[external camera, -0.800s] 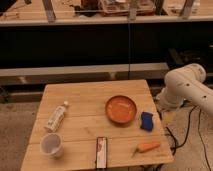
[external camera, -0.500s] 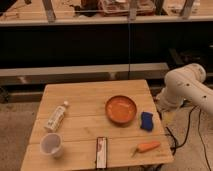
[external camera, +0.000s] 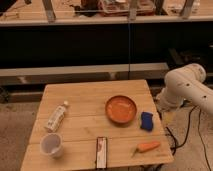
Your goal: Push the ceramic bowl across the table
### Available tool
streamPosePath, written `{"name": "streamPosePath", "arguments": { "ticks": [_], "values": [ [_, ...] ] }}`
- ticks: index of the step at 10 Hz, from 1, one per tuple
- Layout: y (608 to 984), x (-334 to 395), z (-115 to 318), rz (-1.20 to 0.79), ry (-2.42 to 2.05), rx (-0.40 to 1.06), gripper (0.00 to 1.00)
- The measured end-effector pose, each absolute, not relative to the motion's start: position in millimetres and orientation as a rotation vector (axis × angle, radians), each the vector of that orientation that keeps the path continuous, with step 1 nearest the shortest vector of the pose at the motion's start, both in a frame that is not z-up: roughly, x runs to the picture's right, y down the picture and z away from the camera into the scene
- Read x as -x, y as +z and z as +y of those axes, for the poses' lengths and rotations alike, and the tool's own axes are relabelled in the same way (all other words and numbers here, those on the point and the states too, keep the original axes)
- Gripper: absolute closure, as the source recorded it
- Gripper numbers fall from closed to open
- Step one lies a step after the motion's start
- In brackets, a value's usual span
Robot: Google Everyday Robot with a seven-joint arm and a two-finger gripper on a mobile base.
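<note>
The ceramic bowl [external camera: 121,109] is round, shallow and orange-red with a darker rim. It sits upright on the right half of the table [external camera: 85,97], a small square table with a light wooden slatted top. My white arm [external camera: 187,87] hangs off the table's right side. The gripper [external camera: 163,107] is at the arm's lower end, just beyond the right table edge, level with the bowl and a short way right of it. It touches nothing on the table.
A blue sponge [external camera: 146,121] lies right of the bowl. An orange carrot [external camera: 148,146] lies at the front right, and a flat whitish box with dark edges at the front middle. A translucent cup [external camera: 52,145] stands front left, with a lying bottle [external camera: 56,116] behind it. A dark counter [external camera: 100,40] runs behind.
</note>
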State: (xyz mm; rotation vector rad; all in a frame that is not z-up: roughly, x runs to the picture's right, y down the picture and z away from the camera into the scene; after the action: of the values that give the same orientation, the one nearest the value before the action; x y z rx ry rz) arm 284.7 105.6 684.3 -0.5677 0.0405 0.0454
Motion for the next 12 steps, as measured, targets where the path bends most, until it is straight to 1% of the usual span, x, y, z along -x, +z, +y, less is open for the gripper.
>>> {"name": "streamPosePath", "arguments": {
  "ticks": [7, 10, 12],
  "values": [
    [685, -284, 106, 0.038, 0.045, 0.566, 0.20],
    [692, -266, 116, 0.005, 0.039, 0.557, 0.20],
    [693, -268, 117, 0.001, 0.040, 0.554, 0.20]
  ]
}}
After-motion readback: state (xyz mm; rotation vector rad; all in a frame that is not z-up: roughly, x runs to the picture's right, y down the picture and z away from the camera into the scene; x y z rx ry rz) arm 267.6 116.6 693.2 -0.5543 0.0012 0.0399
